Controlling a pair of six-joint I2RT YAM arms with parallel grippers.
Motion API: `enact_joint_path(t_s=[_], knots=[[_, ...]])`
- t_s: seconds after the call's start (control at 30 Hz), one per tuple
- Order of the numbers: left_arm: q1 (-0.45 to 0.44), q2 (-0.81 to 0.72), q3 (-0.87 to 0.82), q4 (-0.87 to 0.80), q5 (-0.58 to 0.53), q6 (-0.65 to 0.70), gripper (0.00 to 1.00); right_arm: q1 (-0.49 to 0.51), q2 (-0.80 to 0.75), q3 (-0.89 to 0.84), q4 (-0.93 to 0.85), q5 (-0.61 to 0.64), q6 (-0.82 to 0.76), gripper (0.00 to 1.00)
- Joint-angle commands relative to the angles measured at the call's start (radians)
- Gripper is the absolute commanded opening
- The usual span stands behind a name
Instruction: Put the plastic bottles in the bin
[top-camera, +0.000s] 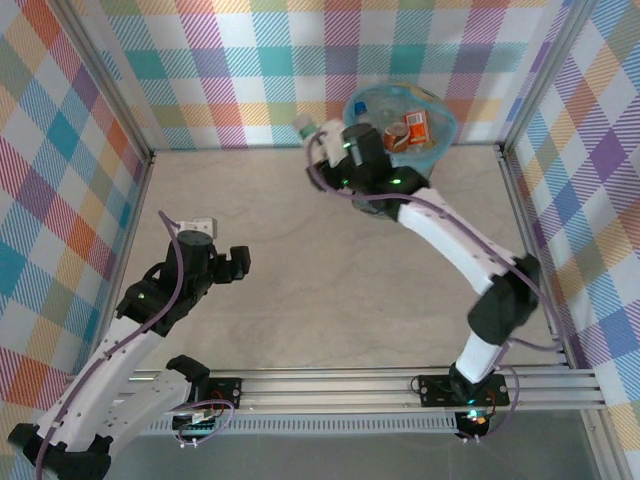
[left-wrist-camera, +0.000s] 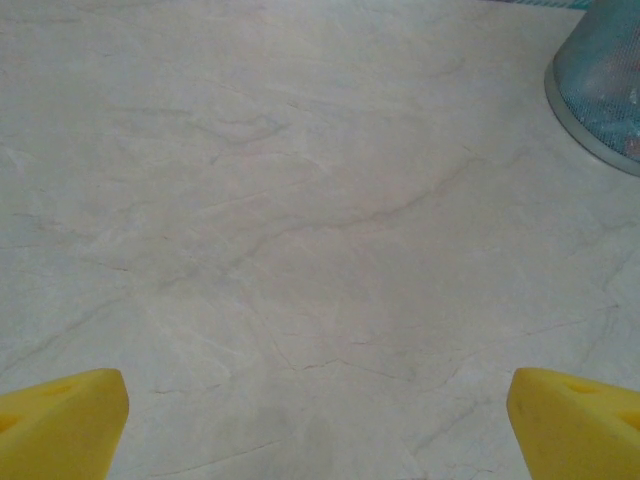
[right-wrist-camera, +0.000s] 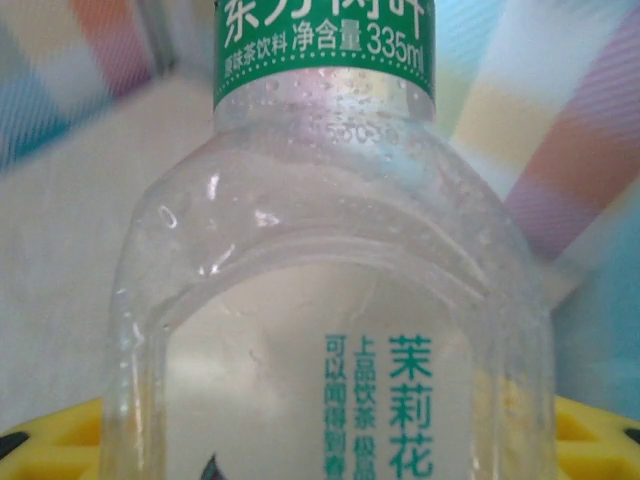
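Observation:
My right gripper (top-camera: 328, 142) is at the back of the table, just left of the bin (top-camera: 446, 128), and is shut on a clear plastic bottle (top-camera: 309, 128) with a pale cap. In the right wrist view this bottle (right-wrist-camera: 330, 300) has a green label and green print, and it sits between the yellow fingers (right-wrist-camera: 50, 452). The bin is round, lined with a light-blue bag, and holds a blue-capped bottle, a can and an orange (top-camera: 412, 128) carton. My left gripper (top-camera: 220, 243) hovers open over bare table at the near left, its yellow fingertips (left-wrist-camera: 60, 420) wide apart with nothing between them.
Checked walls close the table on the left, back and right. The bin's base (left-wrist-camera: 600, 90) shows at the top right of the left wrist view. A metal rail (top-camera: 330, 385) with both arm bases runs along the near edge.

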Motion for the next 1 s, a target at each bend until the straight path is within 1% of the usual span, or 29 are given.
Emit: enact_joint_path(t_s=[0.0, 0.13, 0.3, 0.43, 0.5, 0.57, 0.7, 0.87, 0.93, 0.97], knots=[[0.007, 0.004, 0.028, 0.051, 0.018, 0.003, 0.97, -0.102, -0.058, -0.065, 0.186, 0.082, -0.058, 0.57], [0.007, 0.009, 0.028, 0.057, 0.024, 0.003, 0.97, -0.215, -0.042, -0.088, 0.334, 0.163, -0.056, 0.57], [0.007, 0.004, 0.029, 0.053, 0.021, 0.002, 0.97, -0.262, 0.042, -0.1, 0.46, 0.256, -0.096, 0.59], [0.007, 0.004, 0.033, 0.044, 0.016, 0.006, 0.97, -0.277, 0.074, -0.117, 0.492, 0.292, -0.1, 0.61], [0.007, 0.005, 0.033, 0.04, 0.011, 0.01, 0.97, -0.283, 0.075, -0.134, 0.506, 0.3, -0.091, 0.64], [0.007, 0.009, 0.033, 0.042, 0.009, 0.013, 0.98, -0.286, 0.07, -0.142, 0.506, 0.306, -0.08, 0.69], [0.007, 0.023, 0.035, 0.051, 0.014, 0.014, 0.98, -0.286, 0.059, -0.149, 0.499, 0.314, -0.068, 0.84], [0.007, 0.046, 0.038, 0.066, 0.021, 0.014, 0.98, -0.29, 0.043, -0.14, 0.484, 0.308, -0.058, 0.89], [0.007, 0.052, 0.041, 0.069, 0.022, 0.014, 0.98, -0.293, 0.042, -0.126, 0.469, 0.305, -0.049, 0.89], [0.007, 0.056, 0.041, 0.072, 0.02, 0.014, 0.98, -0.295, 0.043, -0.117, 0.456, 0.303, -0.047, 0.87]])
